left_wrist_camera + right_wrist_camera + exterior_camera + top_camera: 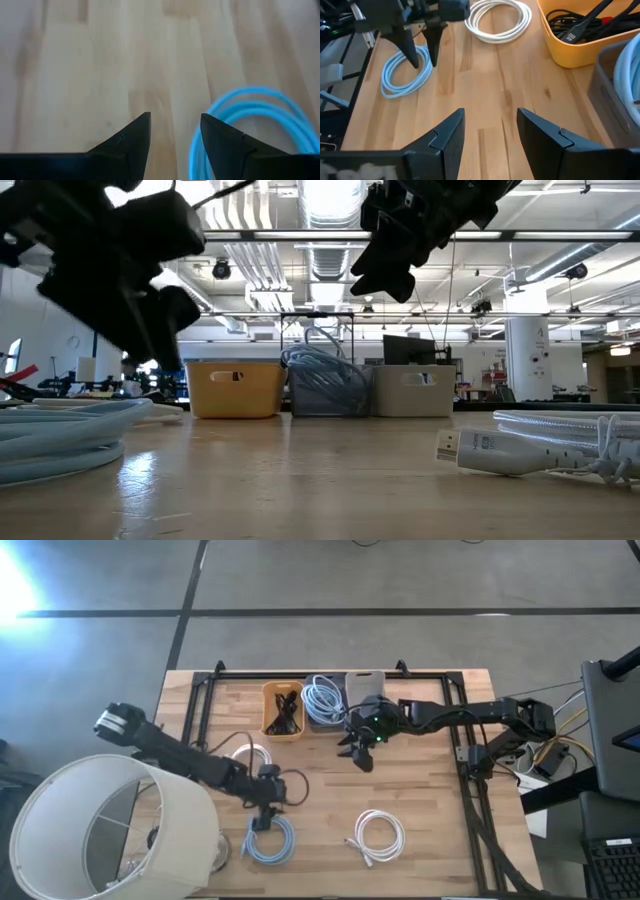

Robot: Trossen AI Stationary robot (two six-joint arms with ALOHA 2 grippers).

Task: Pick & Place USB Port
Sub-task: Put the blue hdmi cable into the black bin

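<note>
Left gripper [263, 815] hangs over the front-left part of the wooden bench [420, 790], fingers apart and holding nothing, directly above the edge of a coiled light-blue cable [268, 840]; in the left wrist view that cable [250, 125] lies just beside one fingertip. Right gripper [358, 752] hovers above the bench near its middle, just in front of the bins, fingers apart and empty. Three bins stand in a row at the back edge: a yellow bin [283, 710] with black cables, a middle bin [324, 700] holding a coil of light-blue cable, and a grey bin [366, 690]. A coiled white cable [379, 836] with a USB plug lies front-right, well apart from both grippers. Another white coil [250, 755] lies beside the left arm. A white lampshade [110, 830] sits at the front-left corner.
</note>
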